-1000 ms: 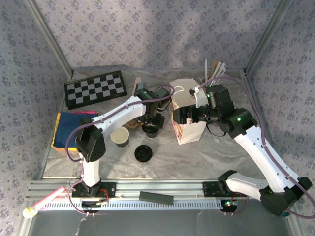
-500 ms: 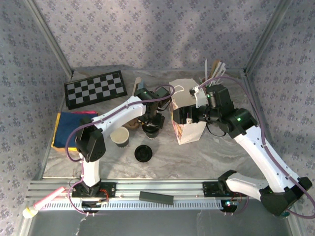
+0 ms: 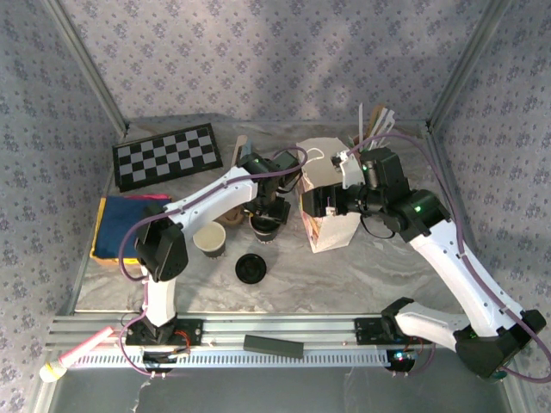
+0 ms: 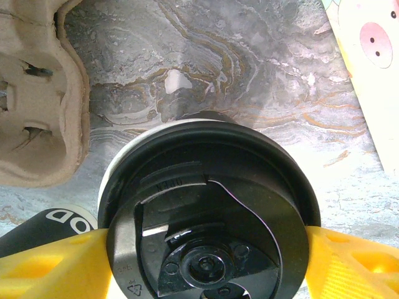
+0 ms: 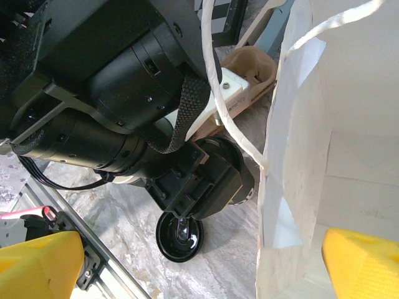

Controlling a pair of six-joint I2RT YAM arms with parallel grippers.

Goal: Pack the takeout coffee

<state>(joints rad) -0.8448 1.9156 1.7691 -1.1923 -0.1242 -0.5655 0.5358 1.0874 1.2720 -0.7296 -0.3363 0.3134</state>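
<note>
- At the left edge of the top view, a blue folded cloth (image 3: 116,225) lies on the marbled table (image 3: 344,275), with a checkerboard (image 3: 166,155) above it toward the upper left
- Left of centre stands a lidless cup (image 3: 209,238) with a pale inside, and a loose black lid (image 3: 250,268) lies flat on the table just below and to its right
- In the left part of the left wrist view, a brown moulded cup carrier (image 4: 37,106) sits beside the cup but apart from it
- At the centre of the top view, the left gripper (image 3: 265,219) is clamped on the takeout coffee (image 3: 264,228): in the wrist view its yellow fingers (image 4: 56,265) press against both sides of the round black lid
- The takeout coffee is between the lidless cup and the bag, just left of the bag; whether it rests on the table or is off it I cannot tell
- Right of centre stands a white paper bag (image 3: 331,231), its mouth open toward the top
- The right gripper (image 3: 312,206) is at the bag's left wall with its jaws spread wide, gripping nothing; in the right wrist view the wall's edge hangs between the two yellow fingers (image 5: 37,261)
</note>
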